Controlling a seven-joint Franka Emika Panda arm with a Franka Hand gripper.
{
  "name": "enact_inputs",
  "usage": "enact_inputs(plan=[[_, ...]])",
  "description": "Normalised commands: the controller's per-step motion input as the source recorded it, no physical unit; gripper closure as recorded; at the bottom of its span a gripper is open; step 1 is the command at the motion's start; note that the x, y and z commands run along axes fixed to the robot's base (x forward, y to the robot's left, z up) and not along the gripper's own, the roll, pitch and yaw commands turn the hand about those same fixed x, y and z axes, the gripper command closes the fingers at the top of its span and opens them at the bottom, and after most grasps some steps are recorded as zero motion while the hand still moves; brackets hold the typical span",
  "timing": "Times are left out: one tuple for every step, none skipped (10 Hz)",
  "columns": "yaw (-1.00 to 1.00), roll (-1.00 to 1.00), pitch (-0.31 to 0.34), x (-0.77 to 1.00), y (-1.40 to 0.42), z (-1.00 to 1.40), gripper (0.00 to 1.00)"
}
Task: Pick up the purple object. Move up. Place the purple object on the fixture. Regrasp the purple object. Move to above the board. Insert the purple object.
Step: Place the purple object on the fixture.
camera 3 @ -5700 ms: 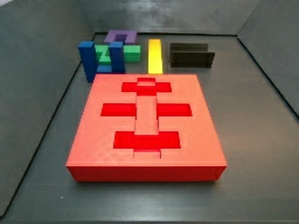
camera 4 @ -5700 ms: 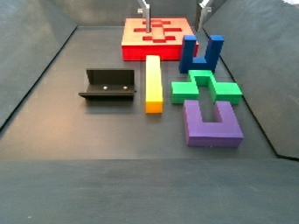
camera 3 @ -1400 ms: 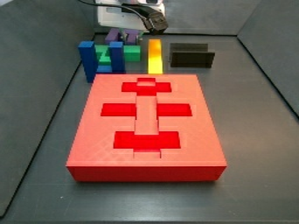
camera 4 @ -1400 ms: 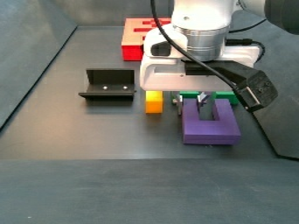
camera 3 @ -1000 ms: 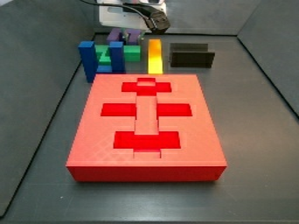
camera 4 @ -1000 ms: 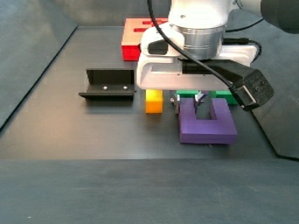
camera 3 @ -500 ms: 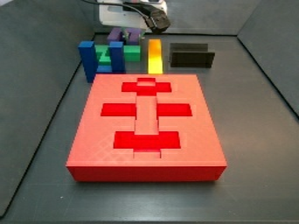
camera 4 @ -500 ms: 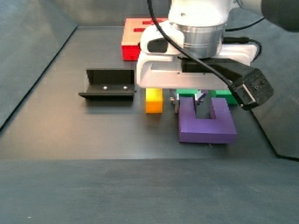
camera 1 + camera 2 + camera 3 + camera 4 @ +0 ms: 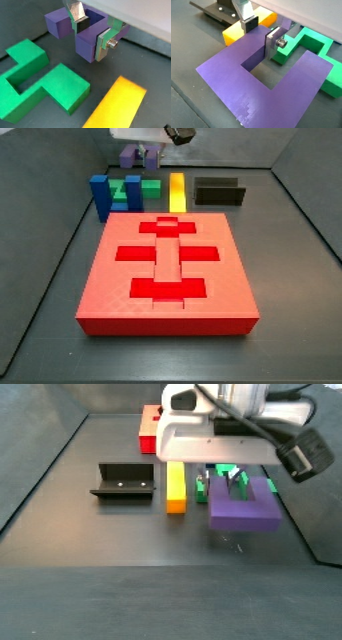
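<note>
Gripper (image 9: 261, 34) clamping purple object (image 9: 271, 75), U-shaped, lifted off floor

Even, dim lighting; slight blur.

I work in a robot lab: dark walled tabletop (image 9: 80, 584), my hand (image 9: 234, 479), a large flat red plastic board (image 9: 167, 268).

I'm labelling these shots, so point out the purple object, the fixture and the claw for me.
purple object (image 9: 243, 509): side view, its flat top face, held off the floor.
fixture (image 9: 123, 481): side view, its upright back plate.
claw (image 9: 260, 33): wrist view, midway between the fingertips, which clamp one prong of the purple object.
</note>
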Motion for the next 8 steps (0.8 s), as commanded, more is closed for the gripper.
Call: enact_inputs(plan=[[0.0, 0.0, 0.0, 0.0, 0.0, -0.03, 1.0], [-0.04, 0.0, 0.0, 0.0, 0.0, 0.0, 1.0], [-0.13, -0.28, 0.109, 0.36, -0.01, 0.64, 1.0], [-0.23, -0.54, 0.074, 0.43, -0.01, 1.0, 1.0], [-0.22, -0.5, 0.08, 0.46, -0.02, 1.0, 1.0], [-0.2, -0.47, 0.171, 0.57, -0.13, 1.0, 1.0], [-0.19, -0.56, 0.131, 0.62, -0.15, 0.98, 1.0], [-0.19, -0.6, 0.149, 0.76, -0.21, 0.89, 1.0]])
